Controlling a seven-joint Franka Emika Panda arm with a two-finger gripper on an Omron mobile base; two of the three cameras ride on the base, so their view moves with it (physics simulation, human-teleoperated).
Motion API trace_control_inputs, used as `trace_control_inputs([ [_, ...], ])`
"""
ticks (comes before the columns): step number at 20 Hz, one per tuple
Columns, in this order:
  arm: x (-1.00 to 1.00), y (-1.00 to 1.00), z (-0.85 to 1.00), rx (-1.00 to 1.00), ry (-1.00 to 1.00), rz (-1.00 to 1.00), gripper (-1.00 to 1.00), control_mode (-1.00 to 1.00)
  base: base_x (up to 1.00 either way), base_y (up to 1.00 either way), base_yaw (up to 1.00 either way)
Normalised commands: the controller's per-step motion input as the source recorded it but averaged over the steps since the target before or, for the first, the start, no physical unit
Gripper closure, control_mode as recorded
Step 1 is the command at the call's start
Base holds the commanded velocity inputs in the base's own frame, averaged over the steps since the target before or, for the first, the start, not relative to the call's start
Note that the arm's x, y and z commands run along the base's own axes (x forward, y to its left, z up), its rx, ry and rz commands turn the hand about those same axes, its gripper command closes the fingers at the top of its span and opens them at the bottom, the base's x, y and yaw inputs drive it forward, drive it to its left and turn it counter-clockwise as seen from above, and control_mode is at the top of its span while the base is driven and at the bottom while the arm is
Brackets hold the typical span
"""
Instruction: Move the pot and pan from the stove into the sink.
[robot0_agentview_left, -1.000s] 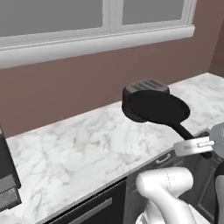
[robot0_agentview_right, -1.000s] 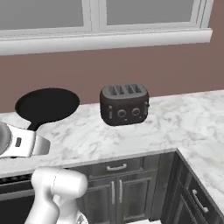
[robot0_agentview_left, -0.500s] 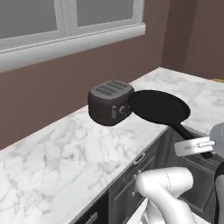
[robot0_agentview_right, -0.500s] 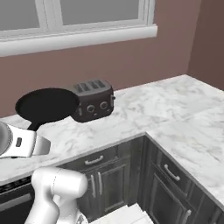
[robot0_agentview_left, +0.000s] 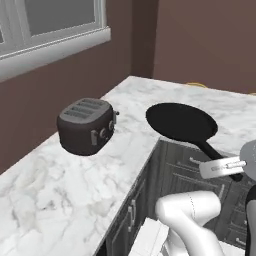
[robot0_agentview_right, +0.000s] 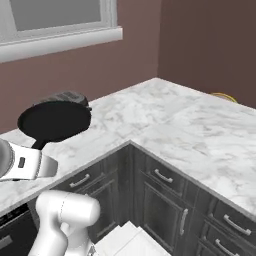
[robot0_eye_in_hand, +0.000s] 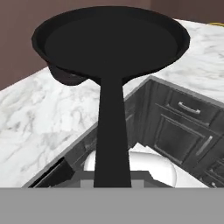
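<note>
The pan (robot0_agentview_left: 181, 122) is off the stove and in the air, carried by its long thin handle (robot0_eye_in_hand: 112, 131), which runs straight back from the shallow black bowl into the gripper (robot0_agentview_left: 226, 167); the jaws are closed tight on the handle's end. In the hand view the handle rises from the bottom edge up the middle of the picture to the round bowl at the top, so the pan's long axis lies directly along the line of the hand, bowl farthest out and grip at the near end. The pan looks roughly level, its open face upward. In the left base view it hangs above the inner corner of the L-shaped white marble counter (robot0_agentview_left: 75, 185), over the edge where the dark cabinet fronts (robot0_agentview_right: 170, 195) meet, with the dark grey toaster (robot0_agentview_left: 86, 125) standing on the counter off to its left and apart from it; in the right base view the bowl hides most of that toaster. The sink is not to be seen from here, so which way it lies from the pan cannot be told. My judgement is that the carry is midway: with the bowl far ahead of the hand, any swing sweeps it wide, and the toaster is the thing to keep clear of.
</note>
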Motion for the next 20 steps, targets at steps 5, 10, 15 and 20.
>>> trace_control_inputs([
  [5, 0.0, 0.0, 0.0, 0.0, 0.0, 0.0, 1.0, 1.0, 0.0, -0.05, -0.48],
  [10, 0.0, 0.0, 0.0, 0.0, 0.0, 0.0, 1.0, 1.0, 0.0, -0.06, -0.48],
  [15, 0.0, 0.0, 0.0, 0.0, 0.0, 0.0, 1.0, 1.0, 0.0, -0.09, -0.47],
  [20, 0.0, 0.0, 0.0, 0.0, 0.0, 0.0, 1.0, 1.0, 0.0, -0.13, -0.45],
])
